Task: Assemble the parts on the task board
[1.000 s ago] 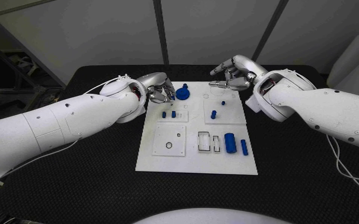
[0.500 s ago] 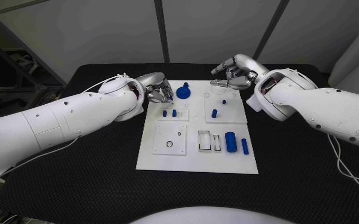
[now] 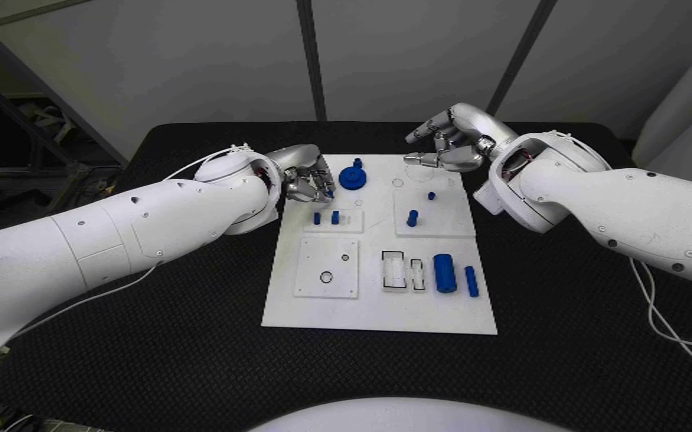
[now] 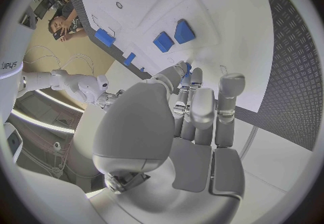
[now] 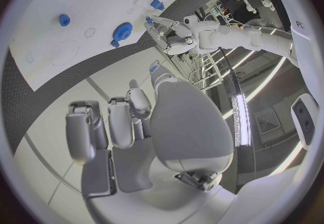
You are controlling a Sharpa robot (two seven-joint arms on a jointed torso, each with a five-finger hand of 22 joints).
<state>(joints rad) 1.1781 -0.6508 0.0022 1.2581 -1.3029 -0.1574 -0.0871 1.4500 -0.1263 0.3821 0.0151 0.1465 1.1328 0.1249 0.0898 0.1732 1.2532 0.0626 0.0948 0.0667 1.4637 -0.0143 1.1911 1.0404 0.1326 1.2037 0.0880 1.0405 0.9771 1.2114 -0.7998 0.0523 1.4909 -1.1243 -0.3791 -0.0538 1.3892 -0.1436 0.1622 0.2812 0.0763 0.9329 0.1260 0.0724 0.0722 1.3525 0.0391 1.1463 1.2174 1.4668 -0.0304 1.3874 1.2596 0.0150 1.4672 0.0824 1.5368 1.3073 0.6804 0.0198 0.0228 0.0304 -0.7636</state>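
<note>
The white task board (image 3: pixel 378 302) lies in the middle of the black table. A blue gear-shaped part (image 3: pixel 353 179) stands at its far end, just right of my left hand (image 3: pixel 306 184). That hand's fingers are curled, and a sliver of a small blue part (image 4: pixel 187 67) shows pinched between thumb and finger. Two short blue pegs (image 3: pixel 326 219) stand just in front of it. My right hand (image 3: pixel 453 148) hovers over the board's far right corner with its fingers curled in on nothing I can see. A blue peg (image 3: pixel 413 219) stands in the right plate.
A thick blue cylinder (image 3: pixel 444 274) and a thin blue bar (image 3: pixel 470 283) lie at the board's right side beside two rectangular slots (image 3: pixel 392 270). A plate with a small round hole (image 3: pixel 326 278) is at the near left. Black table (image 3: pixel 173 352) surrounds the board.
My left hand has drifted slightly toward the two pegs. The right hand and the parts on the board have stayed where they were.
</note>
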